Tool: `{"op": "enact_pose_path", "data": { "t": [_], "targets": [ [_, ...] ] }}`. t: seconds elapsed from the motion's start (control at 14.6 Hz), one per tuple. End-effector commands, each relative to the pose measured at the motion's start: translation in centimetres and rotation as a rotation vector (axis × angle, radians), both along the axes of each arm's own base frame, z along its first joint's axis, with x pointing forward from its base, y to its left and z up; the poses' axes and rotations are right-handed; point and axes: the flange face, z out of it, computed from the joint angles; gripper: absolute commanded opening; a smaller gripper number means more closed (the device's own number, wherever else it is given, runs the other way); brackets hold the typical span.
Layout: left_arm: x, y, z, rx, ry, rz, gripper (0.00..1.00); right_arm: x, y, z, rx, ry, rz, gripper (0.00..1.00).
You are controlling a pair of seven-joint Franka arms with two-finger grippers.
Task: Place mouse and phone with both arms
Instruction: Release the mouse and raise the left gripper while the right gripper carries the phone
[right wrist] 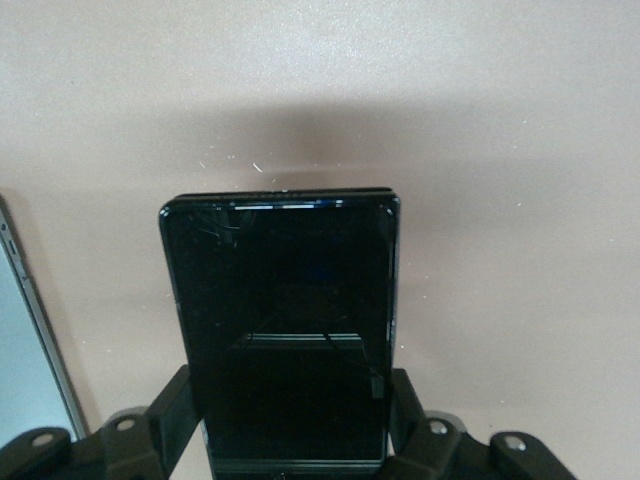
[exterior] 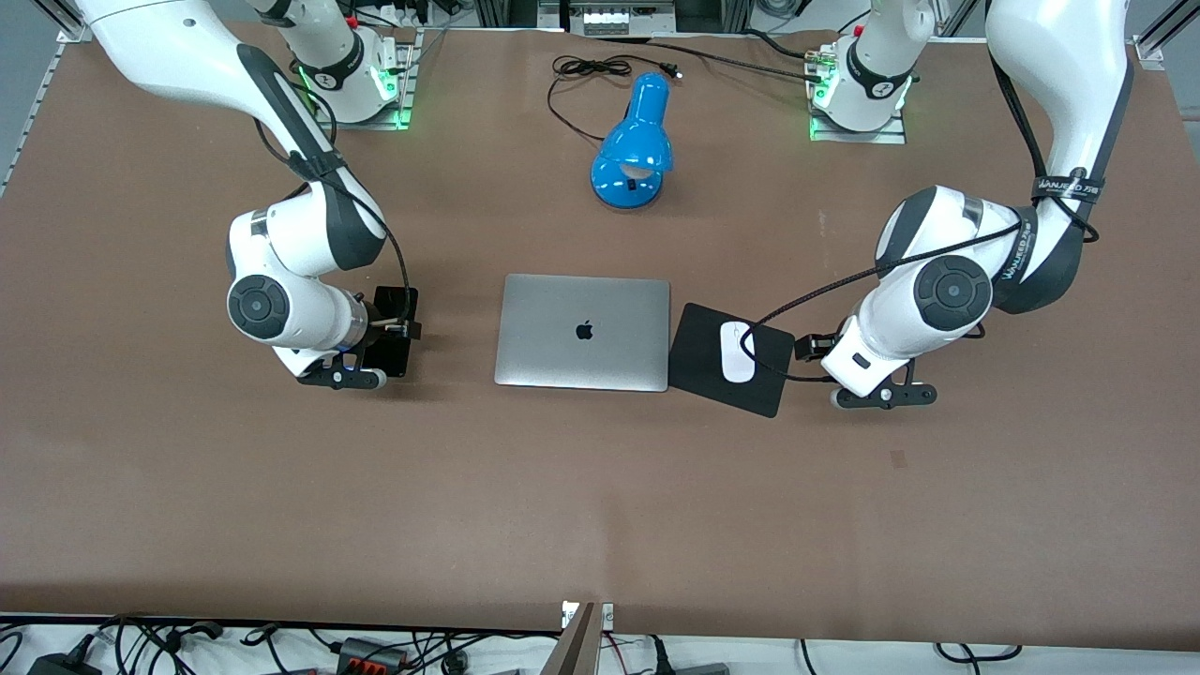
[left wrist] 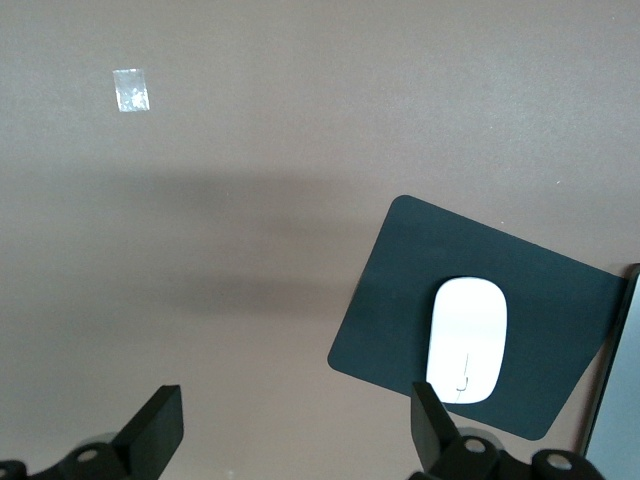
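Note:
The white mouse [exterior: 738, 352] lies on the black mouse pad [exterior: 703, 370] beside the laptop, toward the left arm's end. It also shows in the left wrist view [left wrist: 467, 338] on the pad [left wrist: 400, 290]. My left gripper [exterior: 812, 348] is open and empty, low over the bare table at the pad's edge; in its wrist view [left wrist: 295, 420] nothing lies between the fingers. My right gripper [exterior: 398, 330] is shut on the black phone [exterior: 396, 302], held low over the table toward the right arm's end from the laptop. In the right wrist view the fingers [right wrist: 178, 405] press the phone's [right wrist: 285, 310] long sides.
A closed silver laptop [exterior: 583, 331] lies mid-table; its edge shows in both wrist views [left wrist: 620, 400] [right wrist: 25, 370]. A blue desk lamp [exterior: 633, 150] with a black cord lies near the arms' bases. A small patch of tape [exterior: 898, 458] marks the table.

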Motion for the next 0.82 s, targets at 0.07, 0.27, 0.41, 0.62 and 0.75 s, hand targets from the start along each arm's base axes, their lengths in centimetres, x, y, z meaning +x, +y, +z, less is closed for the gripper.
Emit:
{"op": "enact_pose_path", "data": {
  "t": [0.07,0.27,0.41,0.62,0.75],
  "targets": [
    [1.50,11.69,18.95,-0.084,0.087,0.110,1.00,-1.48,8.78,-4.60,-0.001,-0.015,-0.154,0.34],
    [1.50,11.69,18.96,-0.084,0.087,0.110,1.00,-1.44,8.69,-4.60,0.000,-0.015,-0.152,0.34],
    [1.50,11.69,18.96,-0.084,0.087,0.110,1.00,-1.44,8.69,-4.60,0.000,-0.016,-0.151,0.34],
    [1.51,11.88,18.96,-0.084,0.087,0.113,1.00,-1.41,8.60,-4.62,-0.001,-0.016,-0.149,0.34],
    [1.51,11.89,18.96,-0.084,0.087,0.113,1.00,-1.36,8.40,-4.41,-0.006,-0.016,-0.143,0.34]
  ]
}}
